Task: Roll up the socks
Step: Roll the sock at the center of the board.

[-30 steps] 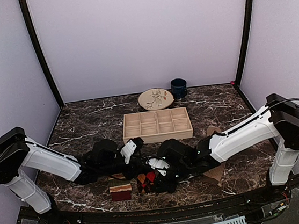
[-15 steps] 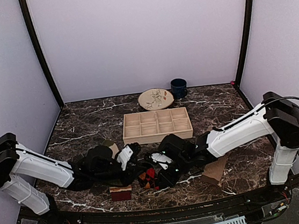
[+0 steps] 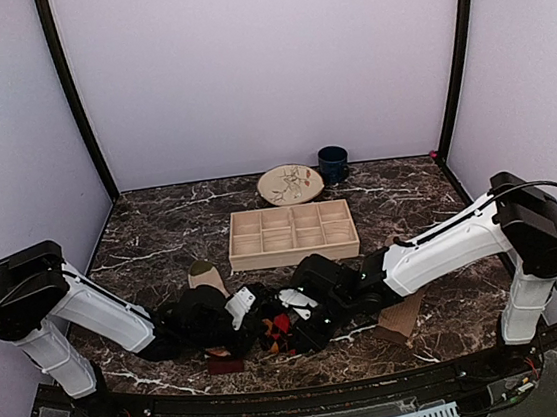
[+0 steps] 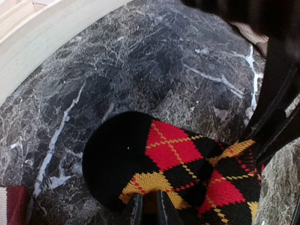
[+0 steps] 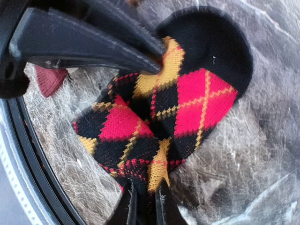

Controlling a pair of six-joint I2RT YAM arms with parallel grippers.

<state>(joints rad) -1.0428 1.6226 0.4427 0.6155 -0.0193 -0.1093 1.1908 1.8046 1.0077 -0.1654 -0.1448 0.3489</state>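
The black sock with red and yellow argyle diamonds (image 4: 183, 164) lies folded on the marble near the front edge, also seen as the argyle sock (image 3: 275, 328) between both arms. My left gripper (image 4: 149, 208) is shut on a yellow diamond at the sock's edge. My right gripper (image 5: 144, 202) is shut on the sock's opposite end (image 5: 164, 112). The left fingers (image 5: 103, 44) reach in from the top of the right wrist view. The striped sock (image 3: 221, 356) lies partly under my left arm, its maroon end (image 5: 49, 79) showing. The tan sock (image 3: 400, 320) lies under my right arm.
A wooden compartment tray (image 3: 291, 232) stands behind the arms, and its pale rim (image 4: 47, 33) is close to the left gripper. A patterned plate (image 3: 290, 183) and a dark blue mug (image 3: 333, 163) stand at the back. A small tan and dark object (image 3: 204, 274) lies behind my left arm.
My left gripper has swung in low to the argyle sock and closed on its edge. The right gripper has kept its grip and held the sock in nearly the same place.
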